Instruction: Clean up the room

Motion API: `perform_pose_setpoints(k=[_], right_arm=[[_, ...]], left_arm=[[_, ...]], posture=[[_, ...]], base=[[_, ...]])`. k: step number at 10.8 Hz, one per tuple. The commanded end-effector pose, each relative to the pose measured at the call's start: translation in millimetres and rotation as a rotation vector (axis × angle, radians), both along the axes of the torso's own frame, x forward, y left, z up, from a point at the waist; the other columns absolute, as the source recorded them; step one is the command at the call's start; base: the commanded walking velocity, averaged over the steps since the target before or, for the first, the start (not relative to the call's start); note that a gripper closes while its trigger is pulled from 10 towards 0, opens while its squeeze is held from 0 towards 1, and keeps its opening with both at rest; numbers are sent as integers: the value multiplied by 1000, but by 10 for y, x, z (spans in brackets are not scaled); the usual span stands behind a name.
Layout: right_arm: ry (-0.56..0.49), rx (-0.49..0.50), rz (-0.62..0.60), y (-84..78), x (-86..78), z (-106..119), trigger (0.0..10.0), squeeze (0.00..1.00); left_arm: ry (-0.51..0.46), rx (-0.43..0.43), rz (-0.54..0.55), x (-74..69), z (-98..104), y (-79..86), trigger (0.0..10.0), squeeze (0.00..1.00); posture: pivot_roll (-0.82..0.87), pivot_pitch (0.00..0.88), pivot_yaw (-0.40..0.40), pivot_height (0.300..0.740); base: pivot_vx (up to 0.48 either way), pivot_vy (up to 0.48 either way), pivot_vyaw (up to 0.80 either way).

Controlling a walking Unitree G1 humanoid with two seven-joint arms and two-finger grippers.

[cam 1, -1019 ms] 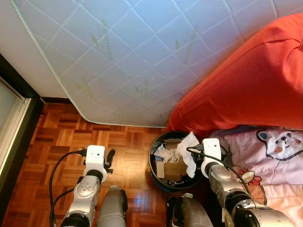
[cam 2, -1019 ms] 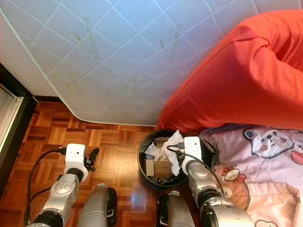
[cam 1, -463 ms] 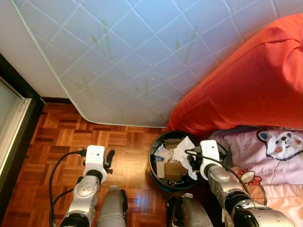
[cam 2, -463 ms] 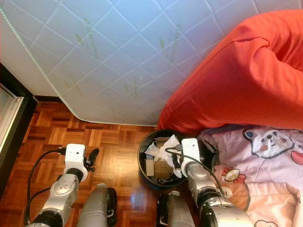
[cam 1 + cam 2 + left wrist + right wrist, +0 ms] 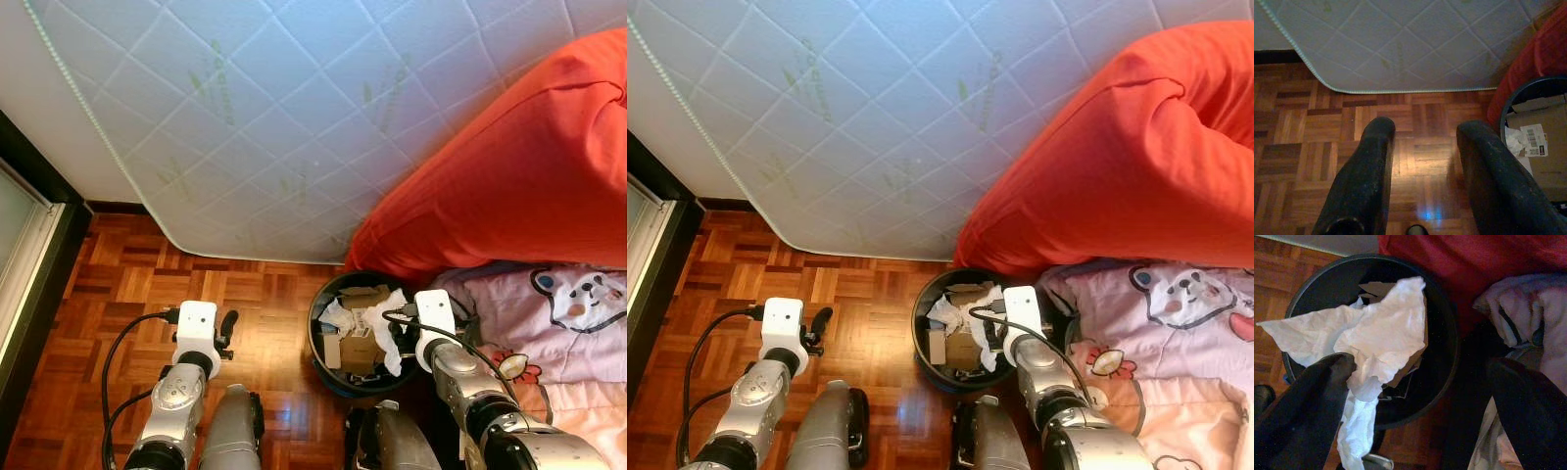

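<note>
A black waste bin (image 5: 315,328) stands on the parquet between my arms, holding cardboard (image 5: 361,350) and crumpled paper. My right gripper (image 5: 1420,364) hangs over the bin's right rim (image 5: 1449,333) with its fingers wide apart. A white crumpled tissue (image 5: 1386,328) drapes over one finger and hangs down into the bin; in the left eye view the tissue (image 5: 390,318) lies just inside the rim. My left gripper (image 5: 1425,127) is open and holds nothing, low above the floor to the left of the bin.
A white quilted mattress (image 5: 274,117) leans behind the bin. A red bedcover (image 5: 509,176) bulges over the bin's far right side. A pink cartoon blanket (image 5: 568,313) lies at the right. A dark door frame (image 5: 29,176) borders the left.
The right gripper has stayed at about the same height and the tissue is still in about the same place at the rim. The left arm has not moved.
</note>
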State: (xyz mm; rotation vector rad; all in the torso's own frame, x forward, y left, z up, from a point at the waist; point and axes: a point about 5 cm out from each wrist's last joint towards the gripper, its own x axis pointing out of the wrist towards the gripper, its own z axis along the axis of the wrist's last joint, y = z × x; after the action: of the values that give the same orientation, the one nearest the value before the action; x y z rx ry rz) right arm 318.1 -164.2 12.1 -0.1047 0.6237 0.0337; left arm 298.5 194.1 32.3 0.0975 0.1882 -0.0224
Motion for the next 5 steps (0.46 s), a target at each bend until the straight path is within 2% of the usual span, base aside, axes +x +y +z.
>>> perform_pose_setpoints(k=[1, 3, 5], right_arm=[[67, 15, -25, -40, -113, -123, 10000, 1000], [79, 92, -77, -44, -109, -120, 10000, 1000], [83, 232, -163, -35, -85, -98, 10000, 1000]], left_arm=[[38, -6, 2, -71, -83, 6, 10000, 0], [37, -7, 2, -73, -84, 2, 10000, 0], [36, -6, 3, -74, -83, 2, 10000, 0]], posture=[[199, 334, -68, 656], [203, 335, -68, 656], [205, 335, -68, 656]], base=[[0, 0, 0], [0, 0, 0], [0, 0, 0]])
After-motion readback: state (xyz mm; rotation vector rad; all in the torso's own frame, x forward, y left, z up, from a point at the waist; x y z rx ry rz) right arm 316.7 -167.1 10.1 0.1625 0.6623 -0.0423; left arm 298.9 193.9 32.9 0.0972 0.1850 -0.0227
